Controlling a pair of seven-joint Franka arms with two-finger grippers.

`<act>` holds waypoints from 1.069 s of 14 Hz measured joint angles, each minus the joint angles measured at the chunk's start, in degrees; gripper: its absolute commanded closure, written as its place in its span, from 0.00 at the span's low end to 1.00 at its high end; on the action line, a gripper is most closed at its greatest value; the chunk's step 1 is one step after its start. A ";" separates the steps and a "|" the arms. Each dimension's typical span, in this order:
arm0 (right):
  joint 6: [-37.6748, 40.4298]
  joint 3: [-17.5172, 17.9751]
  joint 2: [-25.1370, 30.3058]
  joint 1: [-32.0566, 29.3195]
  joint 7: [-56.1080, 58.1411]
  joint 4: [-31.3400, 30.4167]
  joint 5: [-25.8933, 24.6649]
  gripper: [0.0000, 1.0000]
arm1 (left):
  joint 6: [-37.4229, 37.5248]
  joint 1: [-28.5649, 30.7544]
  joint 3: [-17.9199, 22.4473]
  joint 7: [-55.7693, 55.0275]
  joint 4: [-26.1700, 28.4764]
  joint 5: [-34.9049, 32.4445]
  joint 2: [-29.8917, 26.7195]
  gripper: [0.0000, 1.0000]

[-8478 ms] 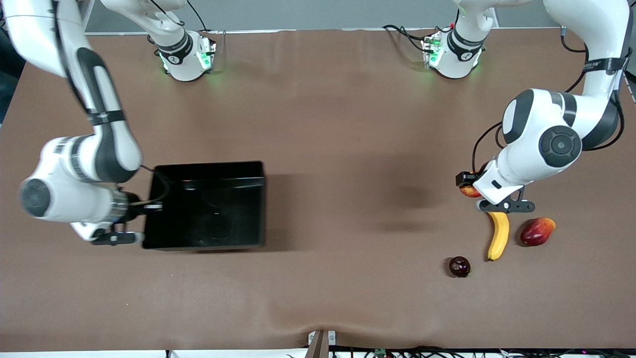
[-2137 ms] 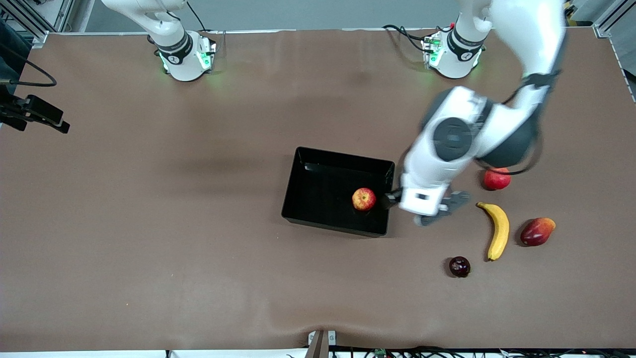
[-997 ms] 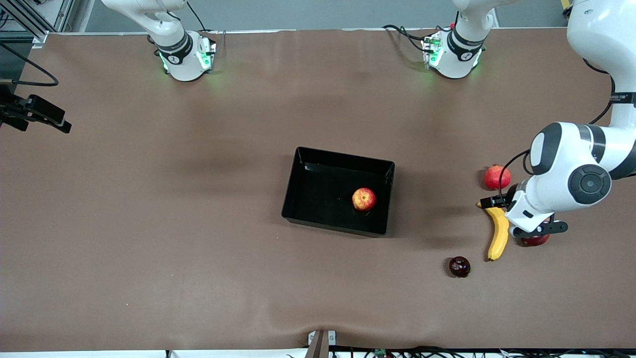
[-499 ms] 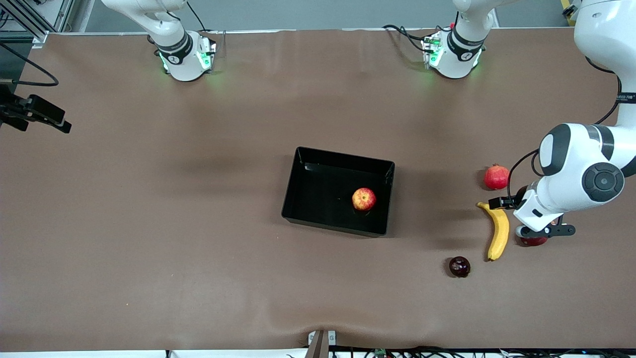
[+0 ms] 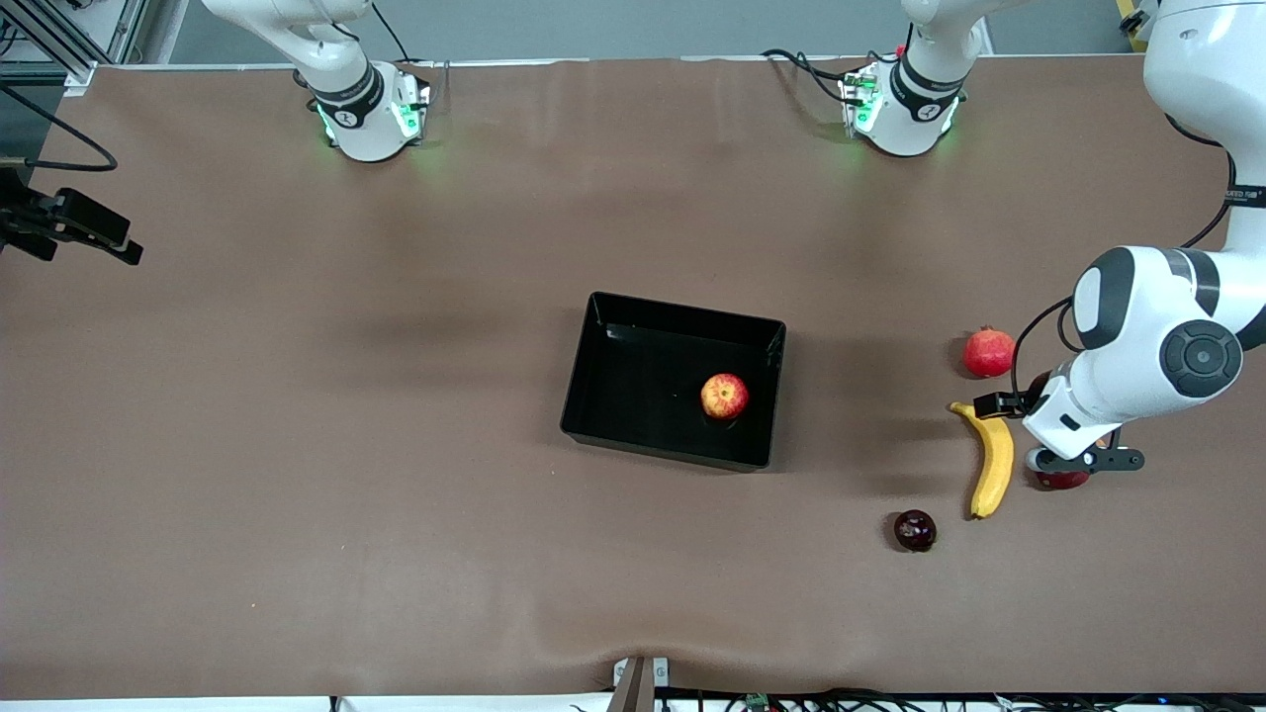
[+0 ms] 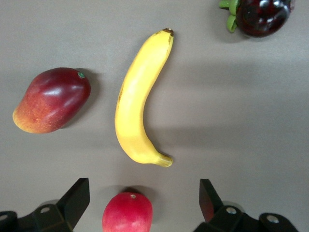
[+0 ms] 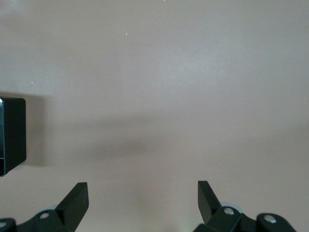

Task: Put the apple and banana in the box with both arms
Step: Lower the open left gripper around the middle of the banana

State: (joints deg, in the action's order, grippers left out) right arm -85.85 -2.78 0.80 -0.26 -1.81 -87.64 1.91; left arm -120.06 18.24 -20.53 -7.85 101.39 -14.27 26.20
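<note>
The apple [image 5: 724, 396] lies in the black box [image 5: 613, 396] at the middle of the table. The banana [image 5: 992, 457] lies on the table toward the left arm's end. It fills the middle of the left wrist view [image 6: 137, 101]. My left gripper [image 5: 1058, 435] hangs above the table beside the banana, near a red mango. In the left wrist view the gripper [image 6: 143, 203] is open and empty, with a pomegranate [image 6: 127, 212] below its jaws. My right gripper [image 7: 142, 203] is open and empty, high over bare table. A corner of the box [image 7: 12, 137] shows in its view.
The pomegranate [image 5: 989, 352] lies farther from the front camera than the banana. A dark purple fruit [image 5: 915, 530] lies nearer. The mango [image 6: 50, 99] lies beside the banana, mostly hidden under my left hand in the front view [image 5: 1063, 481]. A black part with a cable [image 5: 69, 222] shows at the right arm's end.
The box went from the right arm's end to the middle and now holds the apple. My left arm swung from the box to over the banana. It has barely moved in the last half second.
</note>
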 measured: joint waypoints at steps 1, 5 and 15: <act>0.00 0.03 0.00 0.00 0.00 0.00 0.00 0.00 | -0.32 0.15 0.00 0.03 0.15 0.00 0.08 0.00; 0.01 0.07 0.00 0.00 0.00 0.00 0.00 0.00 | -1.90 0.18 -0.02 0.03 0.73 0.00 0.46 0.00; 0.01 0.07 0.00 0.00 0.01 0.00 0.00 0.00 | -6.82 0.83 -0.01 0.03 2.57 0.00 2.28 0.00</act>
State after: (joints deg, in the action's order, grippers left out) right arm -85.85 -2.71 0.80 -0.26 -1.80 -87.64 1.91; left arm -126.89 19.07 -20.54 -7.82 103.96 -14.27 28.48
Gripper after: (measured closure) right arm 0.000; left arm 0.000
